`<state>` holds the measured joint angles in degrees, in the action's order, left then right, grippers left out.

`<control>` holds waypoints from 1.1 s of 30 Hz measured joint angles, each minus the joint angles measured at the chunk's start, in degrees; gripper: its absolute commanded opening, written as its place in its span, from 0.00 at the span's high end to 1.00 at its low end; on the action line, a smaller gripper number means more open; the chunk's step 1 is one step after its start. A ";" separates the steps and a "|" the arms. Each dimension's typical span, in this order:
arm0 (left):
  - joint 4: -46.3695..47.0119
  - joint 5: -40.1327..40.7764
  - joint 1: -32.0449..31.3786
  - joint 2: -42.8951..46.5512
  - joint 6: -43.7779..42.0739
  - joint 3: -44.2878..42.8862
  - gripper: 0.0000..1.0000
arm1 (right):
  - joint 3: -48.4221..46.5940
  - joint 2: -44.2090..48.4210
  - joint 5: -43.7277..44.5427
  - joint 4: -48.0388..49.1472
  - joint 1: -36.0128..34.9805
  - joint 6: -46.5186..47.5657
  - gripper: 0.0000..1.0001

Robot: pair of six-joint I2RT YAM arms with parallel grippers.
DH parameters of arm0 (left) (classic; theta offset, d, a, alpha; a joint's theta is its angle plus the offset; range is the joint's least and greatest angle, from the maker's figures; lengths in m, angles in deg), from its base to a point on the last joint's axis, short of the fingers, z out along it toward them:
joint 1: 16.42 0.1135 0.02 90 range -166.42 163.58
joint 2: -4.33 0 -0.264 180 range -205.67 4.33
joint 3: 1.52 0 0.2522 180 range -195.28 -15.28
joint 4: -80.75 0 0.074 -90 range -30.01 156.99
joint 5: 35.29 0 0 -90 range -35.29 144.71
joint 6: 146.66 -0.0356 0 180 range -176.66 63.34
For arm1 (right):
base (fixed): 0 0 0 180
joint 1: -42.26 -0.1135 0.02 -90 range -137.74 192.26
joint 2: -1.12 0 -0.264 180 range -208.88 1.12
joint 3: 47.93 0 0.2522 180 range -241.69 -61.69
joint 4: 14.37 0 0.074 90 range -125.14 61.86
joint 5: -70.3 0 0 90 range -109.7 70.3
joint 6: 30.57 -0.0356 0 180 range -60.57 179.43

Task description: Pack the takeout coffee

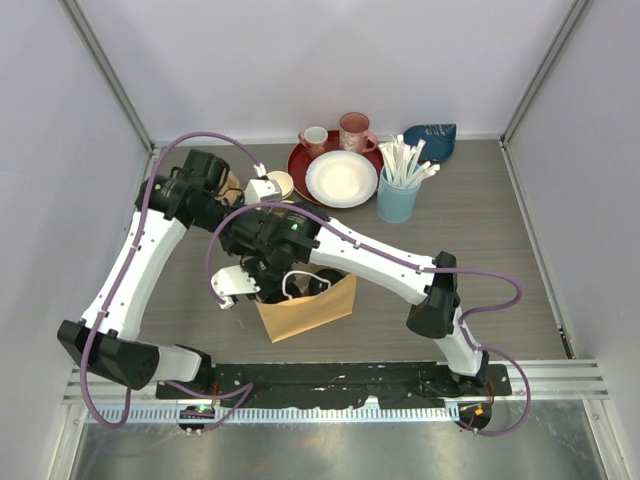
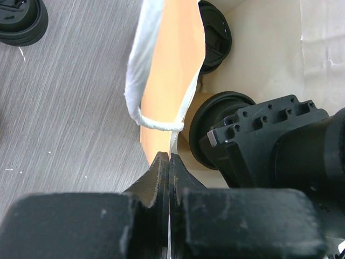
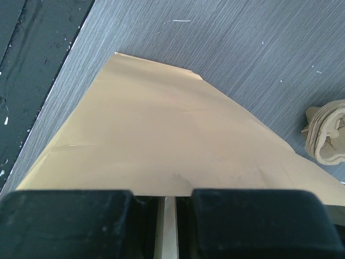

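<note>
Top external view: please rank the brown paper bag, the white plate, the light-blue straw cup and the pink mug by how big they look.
1. brown paper bag
2. white plate
3-4. light-blue straw cup and pink mug: they look too alike to rank.

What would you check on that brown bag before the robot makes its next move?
1. Left gripper shut on the paper bag rim: ok.
2. Right gripper pinching the bag's wall: ok.
3. Black-lidded cup and second cup inside the bag: ok.
4. Cups standing upright in there: cannot tell.
5. White handle clear of the left fingertips: ok.
6. Nothing left outside: not ok. A black lid sits on the table; whether a cup is under it, cannot tell.
</note>
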<state>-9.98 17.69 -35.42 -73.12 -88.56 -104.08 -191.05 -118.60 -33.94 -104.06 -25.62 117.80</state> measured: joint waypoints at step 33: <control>0.24 2.58 0.33 -1.55 0.00 0.02 1.00 | 7.91 0.98 -2.43 9.92 0.28 0.00 0.99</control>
<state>-9.74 20.27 -35.10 -74.67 -88.56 -104.06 -183.14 -117.62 -36.37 -94.13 -25.33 117.80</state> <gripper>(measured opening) 0.011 0.123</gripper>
